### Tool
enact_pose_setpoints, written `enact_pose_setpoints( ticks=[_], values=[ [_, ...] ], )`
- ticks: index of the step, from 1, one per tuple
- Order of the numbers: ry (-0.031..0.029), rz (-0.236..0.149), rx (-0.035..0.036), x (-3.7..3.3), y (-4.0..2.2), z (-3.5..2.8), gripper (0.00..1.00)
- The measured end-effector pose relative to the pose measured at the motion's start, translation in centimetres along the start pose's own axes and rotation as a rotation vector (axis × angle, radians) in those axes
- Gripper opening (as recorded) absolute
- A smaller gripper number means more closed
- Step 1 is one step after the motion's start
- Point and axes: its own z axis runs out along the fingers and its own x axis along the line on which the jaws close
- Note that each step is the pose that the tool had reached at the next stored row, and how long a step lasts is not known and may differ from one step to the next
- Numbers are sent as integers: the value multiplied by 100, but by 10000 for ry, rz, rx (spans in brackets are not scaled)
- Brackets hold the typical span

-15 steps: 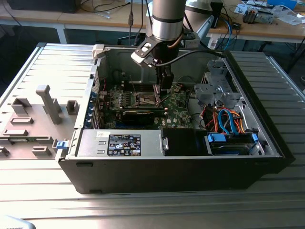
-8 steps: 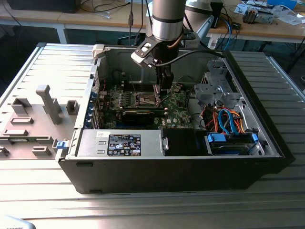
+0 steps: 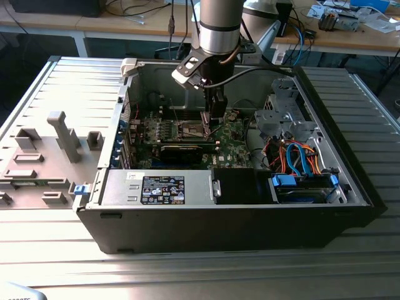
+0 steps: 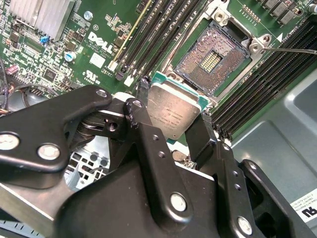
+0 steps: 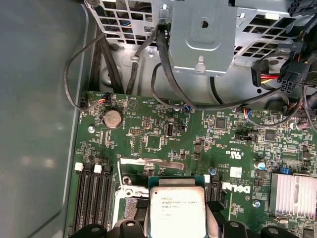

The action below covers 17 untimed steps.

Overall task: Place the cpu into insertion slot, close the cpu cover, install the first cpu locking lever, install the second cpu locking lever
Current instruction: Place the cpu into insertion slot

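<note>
**cpu hanging pinched above the bare insertion slot**

A ribbed grey metal table (image 3: 187, 275) is carrying an open black computer case (image 3: 219, 228), lying on its side with the green motherboard (image 3: 232, 140) facing up. Grey fixture blocks (image 3: 62, 134) are sitting on the table toward the exterior view's left. Wooden workbenches (image 3: 94, 22) strewn with cables are running along the back of the room.

The arm (image 3: 220, 25) is reaching straight down into the case, its gripper (image 3: 215, 115) pointing at the board just beside the insertion slot (image 3: 194, 130). In the second wrist view the gripper (image 4: 171, 119) is clamping the cpu (image 4: 173, 111) by two opposite edges, its black fingers (image 4: 141, 116) pressing in from either side. The chip is hanging clear of the board, tilted slightly, near one corner of the insertion slot (image 4: 213, 59), whose pin field is lying exposed. A thin metal lever rod (image 4: 292, 49) is sticking out past the socket's corner. In the first wrist view the cpu (image 5: 177, 210) is showing its silvery lid, with memory sockets (image 5: 94, 198) lying beside it.
</note>
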Motion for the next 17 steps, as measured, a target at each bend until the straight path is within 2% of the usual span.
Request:
enact_pose_setpoints(
  ticks=[17],
  values=[
    [-5, 173, 8, 1, 0, 15, 54]
  ],
)
